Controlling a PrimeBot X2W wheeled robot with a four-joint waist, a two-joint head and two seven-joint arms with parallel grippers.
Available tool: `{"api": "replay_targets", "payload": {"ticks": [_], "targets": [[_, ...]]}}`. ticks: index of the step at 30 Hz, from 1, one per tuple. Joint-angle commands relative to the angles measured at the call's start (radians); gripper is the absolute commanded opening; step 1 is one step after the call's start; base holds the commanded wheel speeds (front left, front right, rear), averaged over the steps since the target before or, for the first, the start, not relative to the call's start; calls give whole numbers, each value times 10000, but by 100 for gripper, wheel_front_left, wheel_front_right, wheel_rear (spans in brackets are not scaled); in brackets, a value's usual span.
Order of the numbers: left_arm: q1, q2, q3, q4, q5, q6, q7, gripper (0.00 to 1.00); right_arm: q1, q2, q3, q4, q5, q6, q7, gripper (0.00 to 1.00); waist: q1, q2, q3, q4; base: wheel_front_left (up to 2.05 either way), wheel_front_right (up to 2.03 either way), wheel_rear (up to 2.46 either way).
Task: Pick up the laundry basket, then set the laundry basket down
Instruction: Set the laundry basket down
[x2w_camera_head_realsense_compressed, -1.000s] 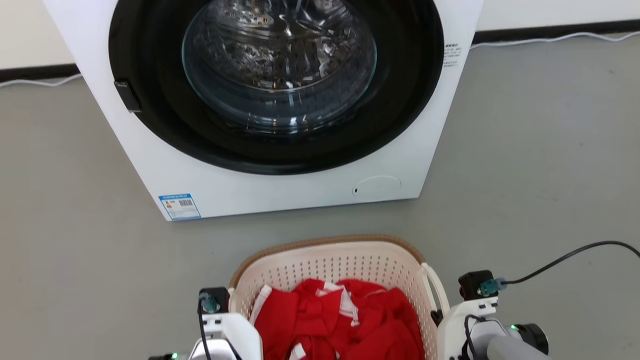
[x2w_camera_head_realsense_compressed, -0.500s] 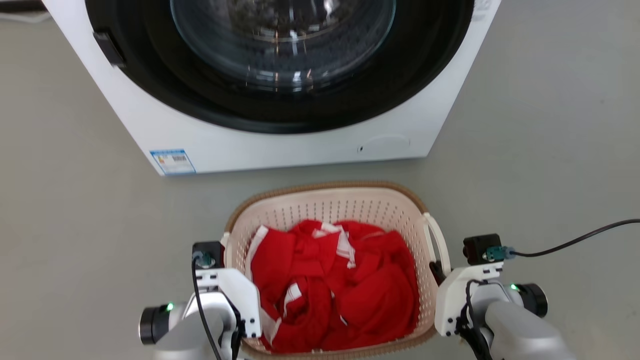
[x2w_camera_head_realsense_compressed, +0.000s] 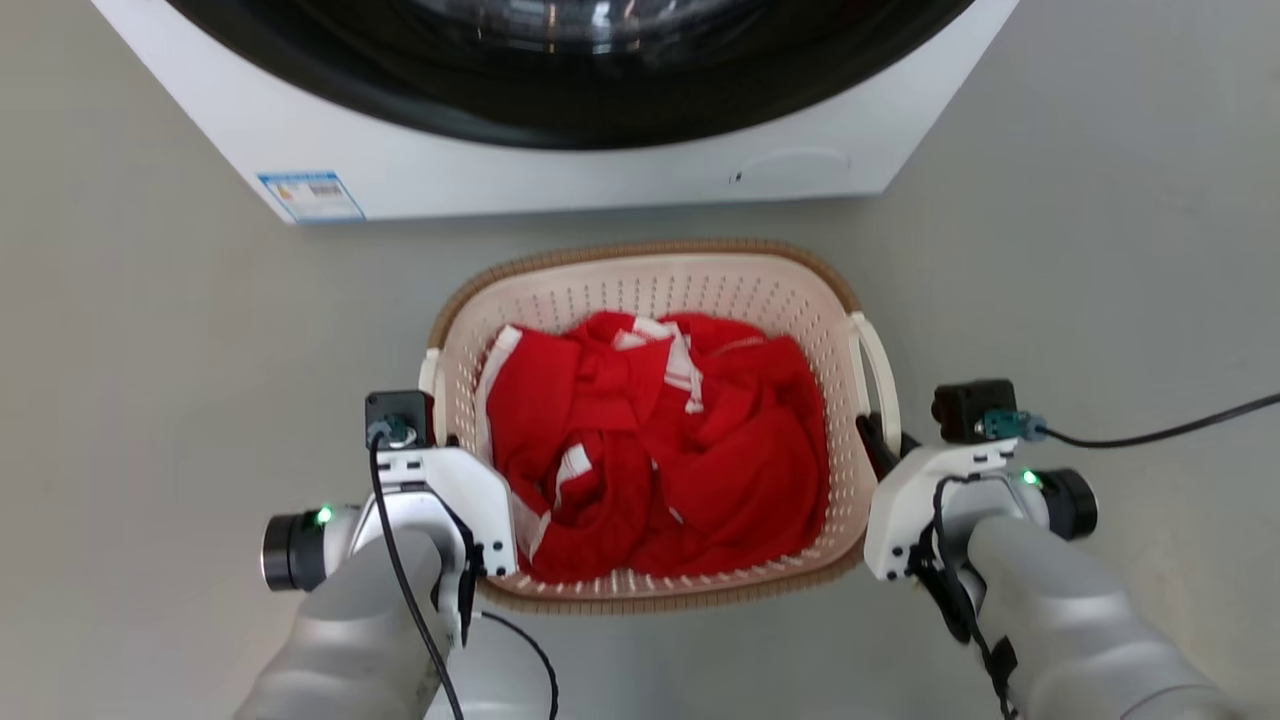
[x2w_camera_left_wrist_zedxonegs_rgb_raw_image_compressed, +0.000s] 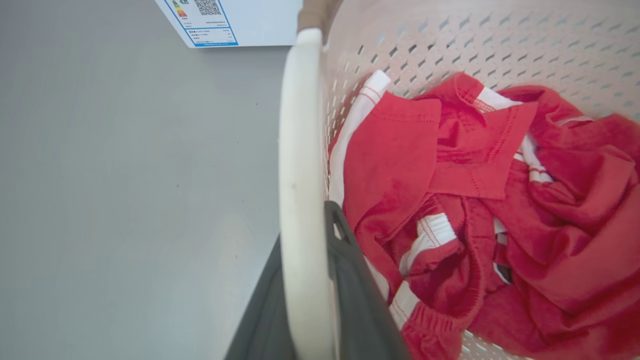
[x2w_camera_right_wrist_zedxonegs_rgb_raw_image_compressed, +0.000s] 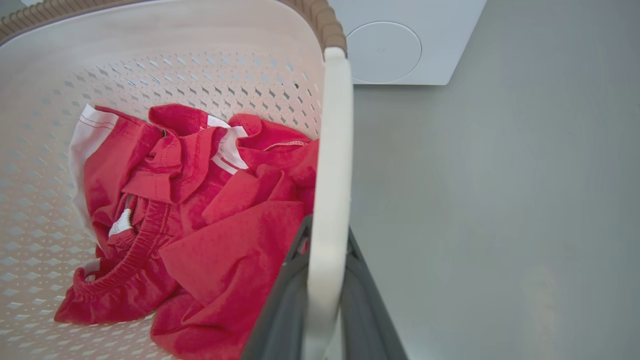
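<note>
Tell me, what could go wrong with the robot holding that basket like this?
The left hand and right hand each pinch only a thin white handle; if one slips, the basket could tip and spill the red clothes. The washing machine stands close ahead, so a forward swing might bump it.

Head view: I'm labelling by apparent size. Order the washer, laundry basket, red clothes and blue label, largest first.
1-2. washer (cropped by the frame) and laundry basket: visible areas look alike, unranked.
3. red clothes.
4. blue label.
</note>
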Motion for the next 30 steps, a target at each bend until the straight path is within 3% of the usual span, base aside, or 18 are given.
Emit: {"api": "replay_targets", "payload": {"ticks": [1,17,30], "targets": [[-453,165,188,-29,55,202,-287,0,-41,122,176,-105,-7,73,-205,0,0,0,405,32,0,0,0],[-1421,204,432,-259,458,547,-478,0,-669,122,60,-163,-126,73,-410,0,0,0,1941,148,0,0,0],[-2032,765,1945,-1882,2161,1361,-481,0,-1324,47,-1321,-1026,-1425,73,-414,0,0,0,3499,51,0,0,0]]}}
